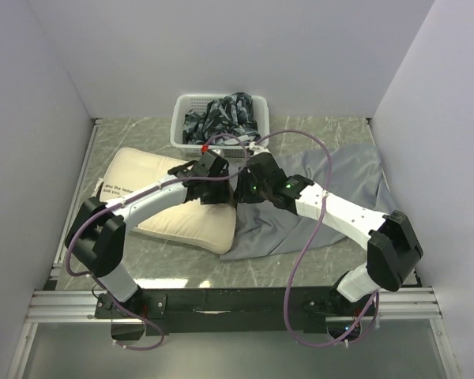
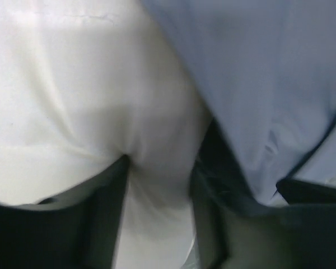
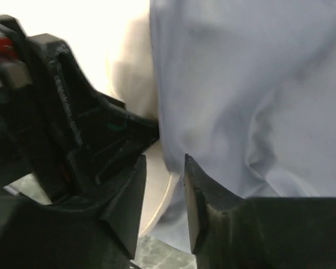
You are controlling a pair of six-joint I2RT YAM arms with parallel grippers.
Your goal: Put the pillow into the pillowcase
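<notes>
At desk centre, pinches a fold of soft, light pillow in left tool, right tool narrow at limp pillowcase edge, hold unclear.

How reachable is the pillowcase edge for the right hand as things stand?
Probably reachable: the right hand sits right at the grey pillowcase edge with nothing between them. The left hand, pinching the pillow, is close beside it and may crowd the move.
</notes>
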